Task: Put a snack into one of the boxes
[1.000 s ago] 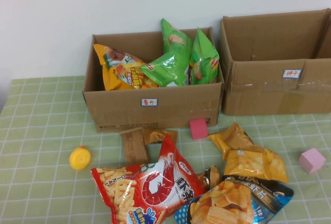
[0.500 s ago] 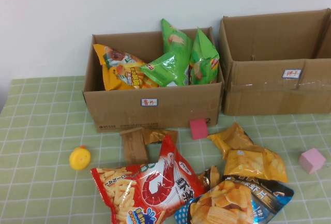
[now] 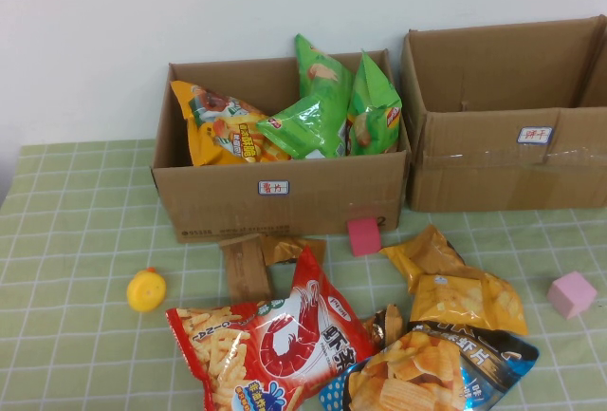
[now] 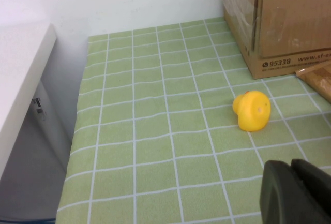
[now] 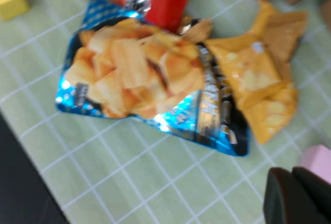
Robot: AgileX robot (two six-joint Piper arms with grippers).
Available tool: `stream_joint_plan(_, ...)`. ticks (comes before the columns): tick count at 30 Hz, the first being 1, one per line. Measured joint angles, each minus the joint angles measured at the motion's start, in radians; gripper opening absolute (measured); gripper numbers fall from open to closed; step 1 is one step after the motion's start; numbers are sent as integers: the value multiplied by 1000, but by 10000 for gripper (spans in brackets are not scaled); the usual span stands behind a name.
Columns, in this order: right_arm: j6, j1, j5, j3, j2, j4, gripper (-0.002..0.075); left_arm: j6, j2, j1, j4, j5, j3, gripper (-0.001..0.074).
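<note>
Left tool (image 4: 297,195), right tool (image 5: 300,195): empty-handed.

Yellow rubber duck (image 3: 146,289) sits on the green checked cloth covering the tabletop (image 3: 76,240), well left of the snack pile, near the front corner of the left carton. Darker pink block (image 3: 363,236) touches that carton's front wall. Paler pink block (image 3: 572,294) lies apart at far right. White wall (image 3: 190,3) behind.
</note>
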Motion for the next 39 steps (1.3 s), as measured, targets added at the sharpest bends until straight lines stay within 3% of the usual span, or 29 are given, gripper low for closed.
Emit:
stream_joint_plan(5,45,82,1,-25,82,-63,-2,-30,0,0,-90,-24,0,-1)
stream_joint_plan(10,205,180,0,-26,139,-121,-2,-156,0,0,-530,-106,2,-1)
stream_joint_plan(14,328,245,-7,-26,147,-181,-2,-178,0,0,-759,-166,2,-1)
stream_joint_plan(18,507,254,-42,-26,147,-298,-2,-183,0,0,-818,-196,2,-1)
stream_joint_plan(21,679,255,-76,-26,159,-480,-2,-183,0,0,-838,-204,2,-1)
stream_joint_plan(26,728,255,-139,-26,207,-596,-2,-151,0,0,-848,-208,2,-1)
stream_joint_plan(31,715,255,-256,-26,292,-563,12,-75,0,0,-854,-208,2,-1)
stream_joint_plan(34,690,255,-334,-26,349,-491,97,-58,0,0,-854,-199,2,-1)
stream_joint_plan(39,670,255,-351,-74,479,-347,435,-56,0,0,-855,-183,2,-1)
